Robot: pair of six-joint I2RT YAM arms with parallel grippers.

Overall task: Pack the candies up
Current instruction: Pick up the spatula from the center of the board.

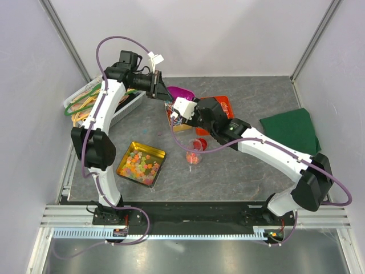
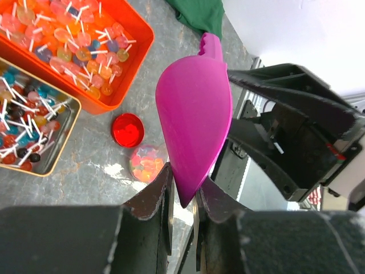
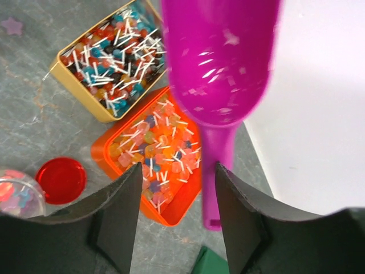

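The purple scoop (image 2: 194, 120) hangs in the air with my left gripper (image 2: 185, 191) shut on the tip of its bowl. Its handle (image 3: 215, 171) runs between the open fingers of my right gripper (image 3: 178, 168), close to the right finger (image 3: 239, 211). From above, both grippers meet over the table's back middle, left gripper (image 1: 161, 87) and right gripper (image 1: 178, 107). Pastel candies (image 1: 140, 164) fill a square gold tin (image 1: 126, 149) at the front left. More candies sit in a small clear jar (image 1: 193, 158), whose round red lid (image 1: 199, 144) lies beside it.
Below the scoop stand an orange tray (image 3: 188, 194) and a gold tin (image 3: 77, 91), both full of lollipops. A green cloth (image 1: 291, 130) lies at the right. A white bin (image 1: 85, 100) with green and orange items stands at the back left by the wall.
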